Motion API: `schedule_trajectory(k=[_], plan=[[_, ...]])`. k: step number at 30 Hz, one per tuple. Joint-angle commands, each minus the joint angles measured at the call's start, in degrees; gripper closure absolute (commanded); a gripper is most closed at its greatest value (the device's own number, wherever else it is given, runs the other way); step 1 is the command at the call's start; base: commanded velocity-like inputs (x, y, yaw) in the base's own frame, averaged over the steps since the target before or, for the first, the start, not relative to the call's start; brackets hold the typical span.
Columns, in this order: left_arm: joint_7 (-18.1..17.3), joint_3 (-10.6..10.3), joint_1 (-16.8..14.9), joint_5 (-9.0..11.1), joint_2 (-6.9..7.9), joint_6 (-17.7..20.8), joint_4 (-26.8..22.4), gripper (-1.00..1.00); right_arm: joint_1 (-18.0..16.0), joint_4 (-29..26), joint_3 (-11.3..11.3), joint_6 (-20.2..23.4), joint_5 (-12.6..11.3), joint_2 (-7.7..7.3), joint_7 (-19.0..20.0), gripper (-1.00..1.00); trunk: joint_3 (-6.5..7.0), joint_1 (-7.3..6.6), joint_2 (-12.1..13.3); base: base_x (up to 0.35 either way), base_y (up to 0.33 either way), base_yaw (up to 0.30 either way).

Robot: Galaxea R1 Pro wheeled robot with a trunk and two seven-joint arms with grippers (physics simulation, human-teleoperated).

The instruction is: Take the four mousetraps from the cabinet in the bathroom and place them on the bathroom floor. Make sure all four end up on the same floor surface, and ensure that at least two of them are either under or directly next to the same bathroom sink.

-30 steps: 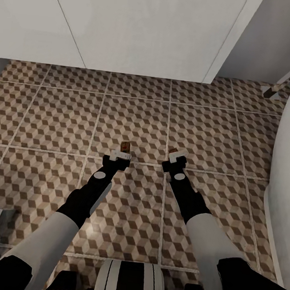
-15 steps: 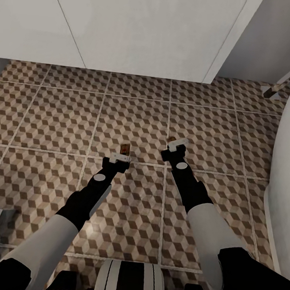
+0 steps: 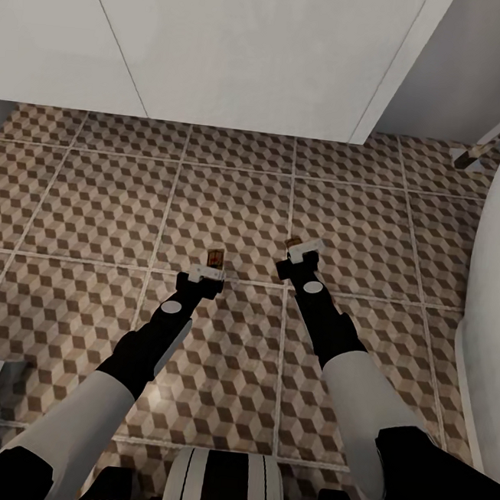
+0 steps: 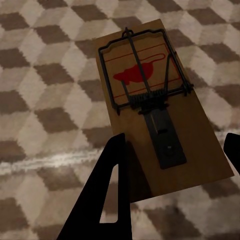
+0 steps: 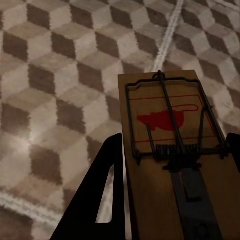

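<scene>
Where the white cabinet front (image 3: 248, 50) meets it, the bathroom floor (image 3: 93, 203) spreads out in brown, beige and white cube-pattern tiles, with a curved white body (image 3: 498, 307) along the right edge. Both arms reach down over it in the head view. The left gripper (image 3: 206, 275) stands open, and just ahead of it a mousetrap (image 3: 215, 257) lies flat on the tiles; the left wrist view shows this trap (image 4: 155, 105) between the spread dark fingers (image 4: 112, 190), untouched, its red mouse print plain. The right gripper (image 3: 302, 250) is open around the second mousetrap (image 5: 180, 165), whose tip (image 3: 291, 243) barely shows from above.
</scene>
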Motion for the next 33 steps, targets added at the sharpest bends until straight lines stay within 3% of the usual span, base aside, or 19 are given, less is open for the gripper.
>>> schedule_trajectory(k=[1, 27, 33], plan=[[0.4, -0.2, 0.0, 0.2, 0.03, 0.3, 0.0, 1.00, 0.0, -0.1, 0.1, 0.4, 0.5, 0.00, 0.0, 1.00, -0.03, -0.01, 0.0, 0.000, 0.000, 0.000], [0.4, -0.2, 0.2, 0.3, -0.09, 0.4, 0.8, 1.00, 0.2, -0.5, 0.1, 0.4, 0.5, 0.00, -0.1, 1.00, -0.03, -0.01, 0.0, 0.000, 0.000, 0.000], [0.5, -0.2, 0.3, 0.2, -0.17, 0.4, -2.4, 1.00, 0.1, -0.2, 0.1, 0.4, 0.5, 0.00, 0.0, 1.00, -0.03, -0.01, 0.0, 0.000, 0.000, 0.000]])
